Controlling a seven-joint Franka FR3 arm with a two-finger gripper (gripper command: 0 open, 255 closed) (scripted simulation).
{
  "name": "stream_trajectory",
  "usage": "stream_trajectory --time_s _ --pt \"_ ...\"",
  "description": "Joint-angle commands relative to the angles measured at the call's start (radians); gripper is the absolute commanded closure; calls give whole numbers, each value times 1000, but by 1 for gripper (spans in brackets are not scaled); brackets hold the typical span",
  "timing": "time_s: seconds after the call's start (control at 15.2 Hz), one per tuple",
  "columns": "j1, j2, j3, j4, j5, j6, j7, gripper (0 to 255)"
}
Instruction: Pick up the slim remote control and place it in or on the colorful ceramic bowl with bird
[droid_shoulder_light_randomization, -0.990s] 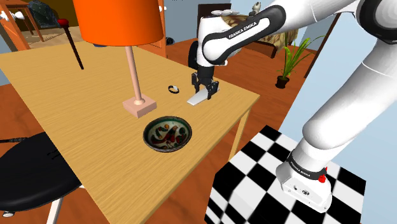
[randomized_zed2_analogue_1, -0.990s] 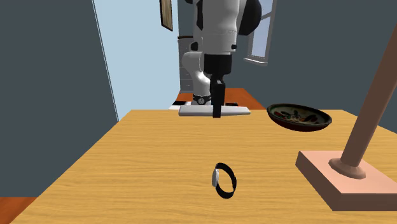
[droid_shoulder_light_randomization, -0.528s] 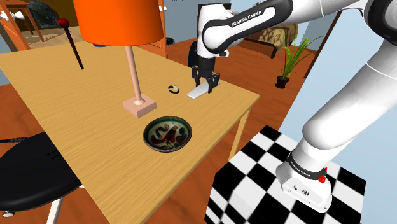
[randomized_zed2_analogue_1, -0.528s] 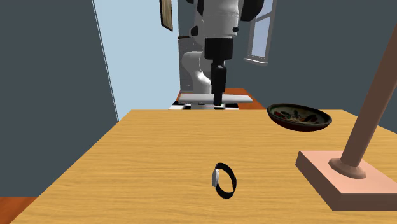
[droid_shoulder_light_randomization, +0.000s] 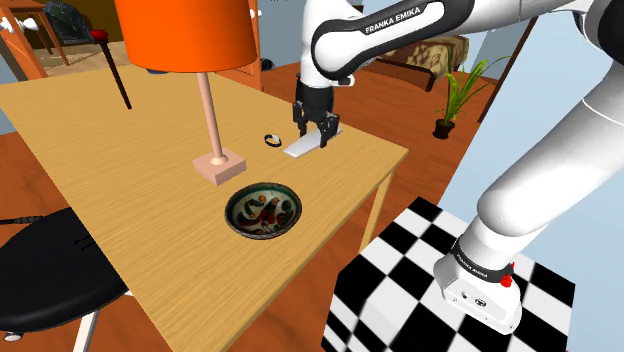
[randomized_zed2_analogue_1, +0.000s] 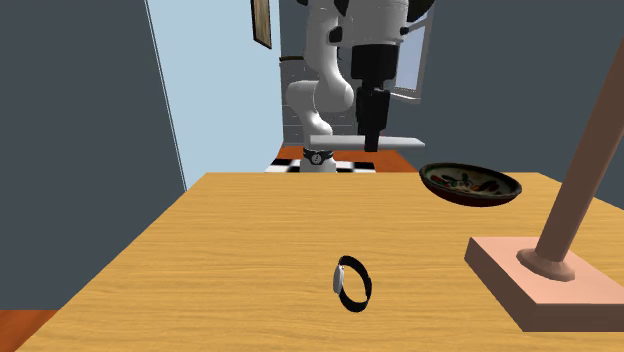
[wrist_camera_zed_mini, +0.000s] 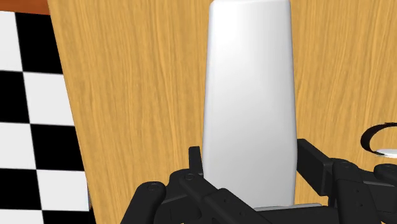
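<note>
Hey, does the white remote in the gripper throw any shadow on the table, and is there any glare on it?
Shoulder view: no shadow shows on the table beneath the remote clasped in the gripper. Wrist view: the remote is flat white, softly greyer toward its edges, no glare.

From beside the stand (droid_shoulder_light_randomization: 400, 262), the shoulder view looks down over the table (droid_shoulder_light_randomization: 120, 200). The second exterior view sits low across the table (near tabletop height), facing back at the arm (randomized_zed2_analogue_1: 355, 30). Both share the bowl (droid_shoulder_light_randomization: 263, 210), lamp (droid_shoulder_light_randomization: 219, 166) and band (droid_shoulder_light_randomization: 271, 140) near the jaws. The wrist view looks closely down at the remote (wrist_camera_zed_mini: 248, 83) between the jaws.
</note>
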Motion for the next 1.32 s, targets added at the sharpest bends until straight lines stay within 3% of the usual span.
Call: stream_trajectory --time_s 0.0,0.53,0.99,1.25 --pt "22 9 31 10 -1 0 56 255" --pt "105 66 153 75 -25 -11 274 255" --pt "190 188 251 192 -111 -35 494 255" --pt "199 214 255 174 -131 1 518 255"
